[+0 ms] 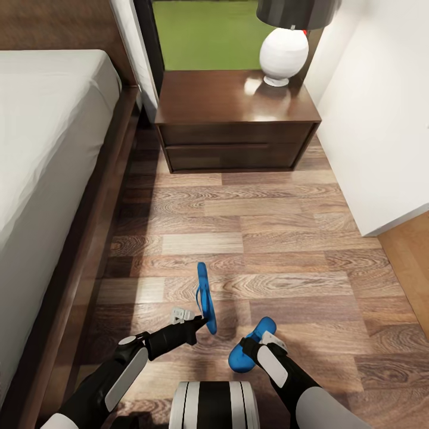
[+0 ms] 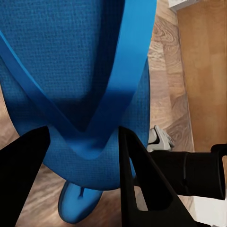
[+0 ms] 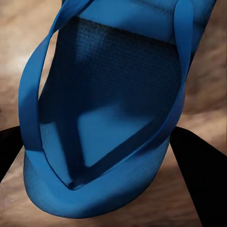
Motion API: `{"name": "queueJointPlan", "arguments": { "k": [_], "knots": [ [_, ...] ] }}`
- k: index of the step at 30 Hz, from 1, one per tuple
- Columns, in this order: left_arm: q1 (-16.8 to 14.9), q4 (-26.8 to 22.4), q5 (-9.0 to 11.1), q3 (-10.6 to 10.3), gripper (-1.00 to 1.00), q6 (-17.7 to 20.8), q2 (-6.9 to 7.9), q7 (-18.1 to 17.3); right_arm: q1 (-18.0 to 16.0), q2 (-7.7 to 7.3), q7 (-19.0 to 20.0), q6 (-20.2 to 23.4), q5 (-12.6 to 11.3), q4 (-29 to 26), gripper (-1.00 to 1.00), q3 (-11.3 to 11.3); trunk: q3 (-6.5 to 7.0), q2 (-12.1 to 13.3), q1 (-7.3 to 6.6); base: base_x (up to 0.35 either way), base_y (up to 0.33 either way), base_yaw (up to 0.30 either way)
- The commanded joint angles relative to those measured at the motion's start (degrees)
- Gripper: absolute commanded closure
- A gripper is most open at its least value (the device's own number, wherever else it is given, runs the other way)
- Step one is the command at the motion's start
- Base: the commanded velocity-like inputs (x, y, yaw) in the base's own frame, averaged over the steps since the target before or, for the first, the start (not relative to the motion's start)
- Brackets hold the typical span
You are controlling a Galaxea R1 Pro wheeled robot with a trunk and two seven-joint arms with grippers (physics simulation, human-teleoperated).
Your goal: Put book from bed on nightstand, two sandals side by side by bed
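Because you have each gripper clamped on one sandal, the left gripper (image 1: 199, 322) pinching the left sandal (image 1: 206, 297) on edge and the right gripper (image 1: 253, 345) gripping the right sandal (image 1: 250, 351), both hang over the floor (image 1: 268, 238) beside the bed (image 1: 53, 155) frame, seemingly ready for pairing there.

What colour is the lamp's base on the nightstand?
White, ribbed lamp base; clearest in the head view.

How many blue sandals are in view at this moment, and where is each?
2. One sandal is tilted on edge at the left claw, above the wood floor beside the bed. The other sandal is at the right claw, nearer the robot.
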Motion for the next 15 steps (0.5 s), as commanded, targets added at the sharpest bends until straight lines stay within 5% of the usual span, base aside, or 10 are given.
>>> {"name": "queueJointPlan", "arguments": {
  "k": [1,9,15],
  "knots": [
    [-0.03,-0.03,0.54,-0.08,1.0,0.51,0.05,0.01,-0.03,-0.05,-0.49,0.16,-0.36,-0.11,1.0,0.35,0.2,0.0,-0.03,0.0,0.0,0.0],
    [-0.06,-0.03,0.49,-0.08,1.0,0.53,-0.49,0.1,-0.02,-0.05,-0.49,0.16,-0.37,-0.11,1.0,0.35,1.97,0.11,-0.24,0.0,0.0,0.0],
    [-0.07,-0.03,0.48,-0.08,1.0,0.47,-0.65,0.09,-0.01,-0.05,-0.49,0.16,-0.37,-0.18,1.0,0.35,1.97,0.11,-0.24,0.0,0.0,0.0]
  ]
}}
